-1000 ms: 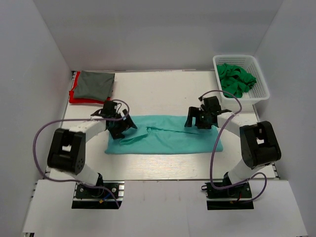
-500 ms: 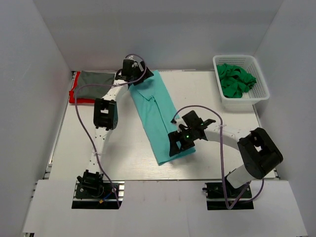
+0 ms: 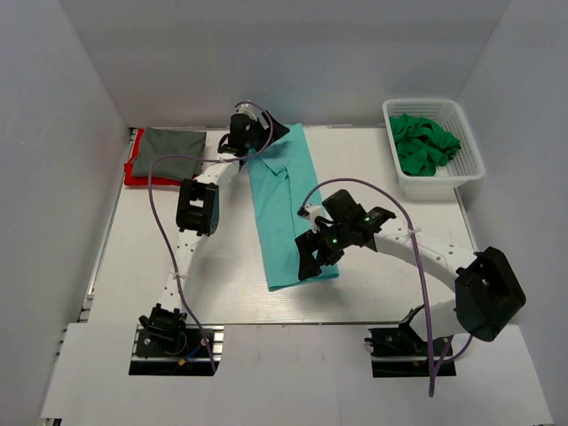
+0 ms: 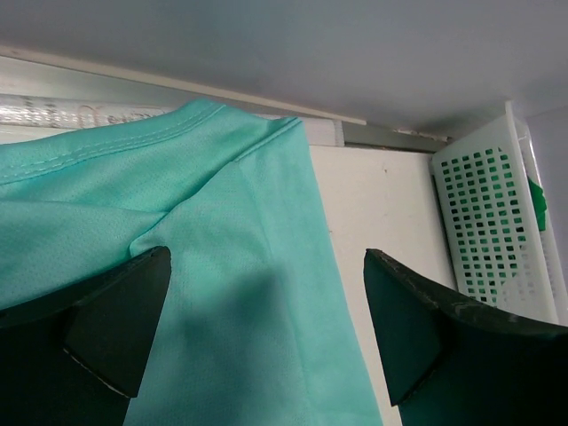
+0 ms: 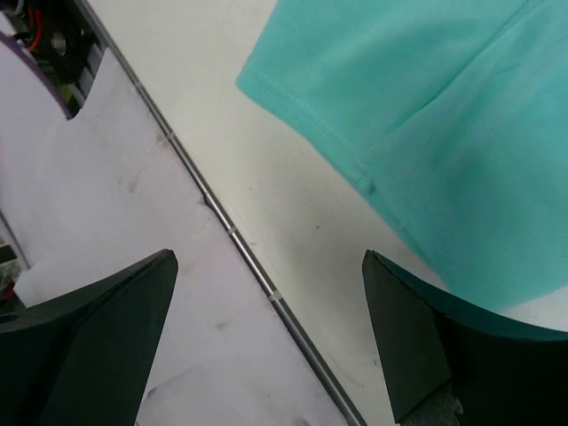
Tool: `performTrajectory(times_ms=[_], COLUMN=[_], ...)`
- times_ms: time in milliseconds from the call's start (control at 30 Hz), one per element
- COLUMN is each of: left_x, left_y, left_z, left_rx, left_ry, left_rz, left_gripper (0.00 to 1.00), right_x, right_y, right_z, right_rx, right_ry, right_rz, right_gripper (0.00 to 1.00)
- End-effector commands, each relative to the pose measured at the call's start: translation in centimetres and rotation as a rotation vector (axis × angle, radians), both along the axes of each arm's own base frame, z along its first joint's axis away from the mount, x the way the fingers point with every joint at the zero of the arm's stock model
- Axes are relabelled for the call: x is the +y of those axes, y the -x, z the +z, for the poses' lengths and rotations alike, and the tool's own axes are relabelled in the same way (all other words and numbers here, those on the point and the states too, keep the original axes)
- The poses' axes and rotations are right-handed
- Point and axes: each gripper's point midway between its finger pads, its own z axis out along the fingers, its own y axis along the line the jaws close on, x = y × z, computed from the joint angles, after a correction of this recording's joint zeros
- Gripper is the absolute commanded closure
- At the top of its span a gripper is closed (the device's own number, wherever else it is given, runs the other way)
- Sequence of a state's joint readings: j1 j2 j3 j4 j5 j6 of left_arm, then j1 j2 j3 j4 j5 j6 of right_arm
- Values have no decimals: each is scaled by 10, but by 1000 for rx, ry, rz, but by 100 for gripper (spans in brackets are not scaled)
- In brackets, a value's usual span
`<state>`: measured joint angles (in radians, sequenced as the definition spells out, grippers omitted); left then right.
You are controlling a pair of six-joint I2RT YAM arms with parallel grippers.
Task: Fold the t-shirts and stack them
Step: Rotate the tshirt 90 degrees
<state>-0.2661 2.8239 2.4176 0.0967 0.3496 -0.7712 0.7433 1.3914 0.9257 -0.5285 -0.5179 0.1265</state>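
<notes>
You have the teal t-shirt [image 3: 280, 200] lying as a long folded strip on the table [image 3: 231, 284]. Its long axis runs far to near, with the far end leaning slightly left.

The left gripper [image 3: 264, 135] stands over the far end. Its fingers [image 4: 115, 328] are spread fully and grip nothing, and the cloth lies flat beneath and between them. The right gripper [image 3: 311, 259] stands at the near end, equally wide and empty.

Only the left wrist view shows you a stitched hem ahead of the fingertips, and the basket [image 4: 484, 222] wall beyond the right finger. Only the right wrist view shows the shirt's hemmed corner ahead of the right finger [image 5: 426, 337], with bare table between the fingers.

The grey t-shirt [image 3: 170, 151] lies left of the left fingers.
</notes>
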Motion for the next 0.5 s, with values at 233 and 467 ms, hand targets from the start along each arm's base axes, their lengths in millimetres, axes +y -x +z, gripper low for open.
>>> performTrajectory(times_ms=[233,467], left_x=[5,44], left_y=[66,164], left_z=[306,240], left_rx=[-489,-143], left_ry=[-101,-260], left_rz=[-76,-39], left_gripper=[0,0], right_x=[-12,-55], right_y=[-31,-53], right_z=[17,-19], right_rx=[-135,-106], right_ry=[11,202], right_rz=[-257,-619], right_gripper=[10,10])
